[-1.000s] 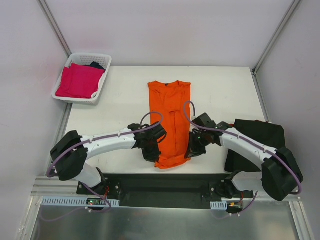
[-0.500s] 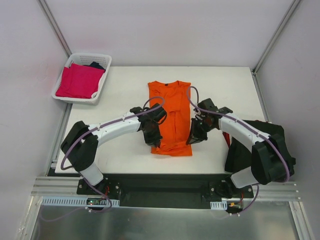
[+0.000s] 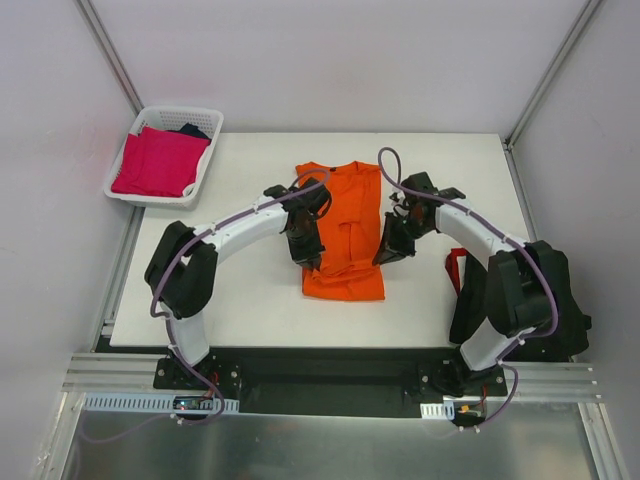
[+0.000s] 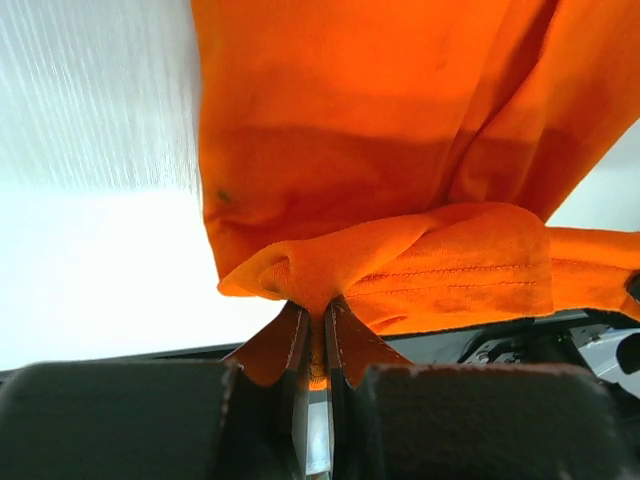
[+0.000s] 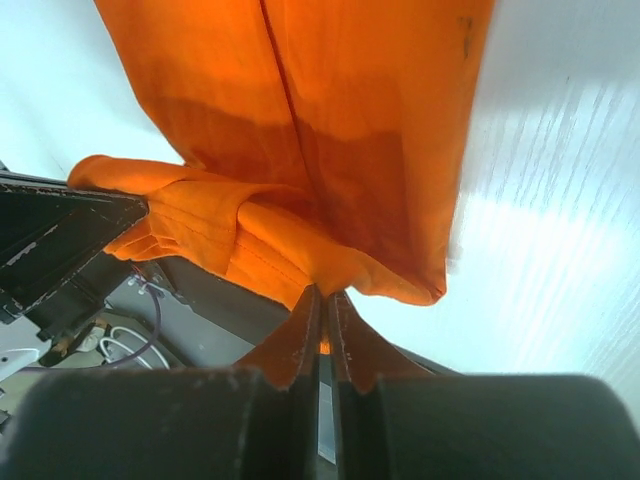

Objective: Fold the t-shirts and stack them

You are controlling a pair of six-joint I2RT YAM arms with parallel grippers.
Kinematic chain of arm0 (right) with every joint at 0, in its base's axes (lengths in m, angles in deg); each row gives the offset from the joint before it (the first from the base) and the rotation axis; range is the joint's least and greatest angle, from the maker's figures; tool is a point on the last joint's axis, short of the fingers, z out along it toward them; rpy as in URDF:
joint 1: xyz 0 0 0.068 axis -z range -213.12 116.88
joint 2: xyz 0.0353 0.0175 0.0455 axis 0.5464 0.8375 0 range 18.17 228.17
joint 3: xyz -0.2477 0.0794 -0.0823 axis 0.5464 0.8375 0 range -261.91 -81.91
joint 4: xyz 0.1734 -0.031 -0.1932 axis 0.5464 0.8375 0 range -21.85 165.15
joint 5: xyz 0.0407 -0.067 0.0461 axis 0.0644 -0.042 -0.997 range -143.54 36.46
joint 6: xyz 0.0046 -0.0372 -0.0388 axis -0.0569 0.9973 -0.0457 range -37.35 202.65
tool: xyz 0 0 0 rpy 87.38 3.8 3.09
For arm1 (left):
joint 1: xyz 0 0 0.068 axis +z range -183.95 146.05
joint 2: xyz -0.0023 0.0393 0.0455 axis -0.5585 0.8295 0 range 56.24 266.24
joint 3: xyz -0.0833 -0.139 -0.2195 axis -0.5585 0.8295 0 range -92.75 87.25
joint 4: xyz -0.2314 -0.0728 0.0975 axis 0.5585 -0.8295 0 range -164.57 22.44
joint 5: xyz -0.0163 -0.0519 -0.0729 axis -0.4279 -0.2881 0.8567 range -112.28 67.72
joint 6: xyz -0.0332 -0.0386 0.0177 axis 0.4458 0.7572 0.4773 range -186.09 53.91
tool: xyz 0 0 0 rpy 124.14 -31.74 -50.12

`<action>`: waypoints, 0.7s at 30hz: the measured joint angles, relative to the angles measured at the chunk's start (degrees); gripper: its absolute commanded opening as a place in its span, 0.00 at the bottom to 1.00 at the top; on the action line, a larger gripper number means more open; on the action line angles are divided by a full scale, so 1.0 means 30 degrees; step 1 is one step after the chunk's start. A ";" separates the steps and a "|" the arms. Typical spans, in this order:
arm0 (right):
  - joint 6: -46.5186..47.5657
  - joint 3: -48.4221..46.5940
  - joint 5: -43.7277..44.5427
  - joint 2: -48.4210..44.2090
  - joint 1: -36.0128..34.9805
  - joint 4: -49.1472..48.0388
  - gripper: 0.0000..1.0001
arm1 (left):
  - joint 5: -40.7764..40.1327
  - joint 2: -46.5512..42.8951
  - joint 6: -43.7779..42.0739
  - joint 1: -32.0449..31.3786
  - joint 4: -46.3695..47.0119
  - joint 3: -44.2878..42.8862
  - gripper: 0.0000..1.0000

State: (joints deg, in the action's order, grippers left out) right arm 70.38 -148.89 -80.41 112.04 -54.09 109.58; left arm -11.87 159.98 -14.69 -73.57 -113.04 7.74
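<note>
Left end effector point(image 4: 318, 312) and right end effector point(image 5: 322, 297) each clamped on the orange t-shirt point(image 3: 350, 200) hem, doubled over its body on the surface point(image 3: 230, 210).

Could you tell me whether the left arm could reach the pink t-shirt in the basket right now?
Probably not yet: the left gripper is shut on the hem of the orange t-shirt. Otherwise the way looks free, since the pink t-shirt lies uncovered on top in the basket.
</note>
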 measured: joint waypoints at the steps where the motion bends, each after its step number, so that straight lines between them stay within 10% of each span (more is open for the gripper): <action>1: 0.0073 -0.0240 -0.0109 0.0211 0.0124 0.0066 0.01 | 0.0036 0.0248 -0.0117 0.0138 -0.0131 -0.0321 0.00; 21: 0.0874 -0.4539 -0.1217 0.4167 0.1406 0.0969 0.01 | 0.0838 0.4182 -0.1967 0.1996 -0.1370 -0.4750 0.00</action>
State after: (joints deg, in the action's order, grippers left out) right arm 73.00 -162.51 -84.06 124.54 -49.87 112.48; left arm -9.35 172.53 -20.59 -67.58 -117.15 -6.51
